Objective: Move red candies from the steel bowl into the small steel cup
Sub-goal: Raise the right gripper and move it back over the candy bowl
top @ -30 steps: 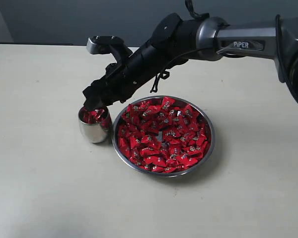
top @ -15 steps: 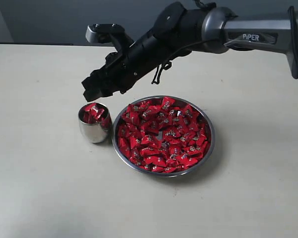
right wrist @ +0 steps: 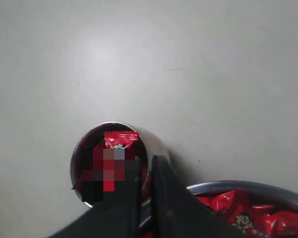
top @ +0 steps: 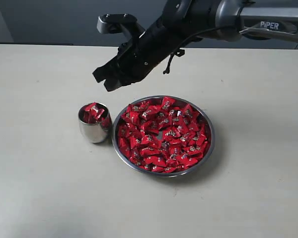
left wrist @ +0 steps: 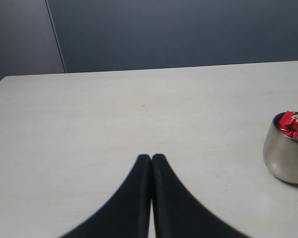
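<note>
cup (top: 93, 133) just left of bowl (top: 211, 144) | candies (top: 154, 148) in both

The exterior camera stands off the arms and looks obliquely down on the surface (top: 39, 198) from middling range. The left wrist camera sits low behind the left jaws, facing level across. The right wrist camera looks steeply down past the right jaws. All three views share the small steel cup (top: 93, 132).

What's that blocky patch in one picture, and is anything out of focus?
Right wrist view: square blocks mask some candies in the cup; the right fingers are dark and soft. Left wrist view: left fingers are blurred silhouettes. Exterior view: sharp, with a soft shadow by the bowl.
</note>
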You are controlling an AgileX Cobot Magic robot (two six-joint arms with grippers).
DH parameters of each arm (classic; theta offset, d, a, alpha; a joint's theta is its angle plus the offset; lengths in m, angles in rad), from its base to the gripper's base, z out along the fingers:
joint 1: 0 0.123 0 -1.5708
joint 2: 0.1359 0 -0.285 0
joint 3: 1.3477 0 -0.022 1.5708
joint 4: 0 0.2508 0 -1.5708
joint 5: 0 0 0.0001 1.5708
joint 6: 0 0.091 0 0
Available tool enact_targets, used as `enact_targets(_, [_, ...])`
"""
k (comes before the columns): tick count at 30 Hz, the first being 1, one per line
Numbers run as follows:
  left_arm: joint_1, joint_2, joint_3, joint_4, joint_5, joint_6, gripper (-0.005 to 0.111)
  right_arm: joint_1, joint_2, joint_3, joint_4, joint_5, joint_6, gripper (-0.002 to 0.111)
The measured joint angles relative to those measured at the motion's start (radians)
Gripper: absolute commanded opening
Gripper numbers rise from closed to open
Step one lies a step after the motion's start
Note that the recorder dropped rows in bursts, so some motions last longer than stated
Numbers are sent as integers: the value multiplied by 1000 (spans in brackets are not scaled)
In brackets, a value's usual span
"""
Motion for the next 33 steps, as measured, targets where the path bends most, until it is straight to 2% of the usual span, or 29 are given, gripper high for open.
enact_targets(6, [0,0,0,0,0,0,0,-16,-36,0,-93,31,23,0])
enact_targets(22, [0,0,0,0,0,0,0,-177,-61,9,-92,128,33,0])
enact_targets(27, [0,0,0,0,0,0,0,-225,-78,115,-92,100,24,0])
enact_targets(33, [0,0,0,0,0,0,0,-235,-113,304,-47,20,-54,0])
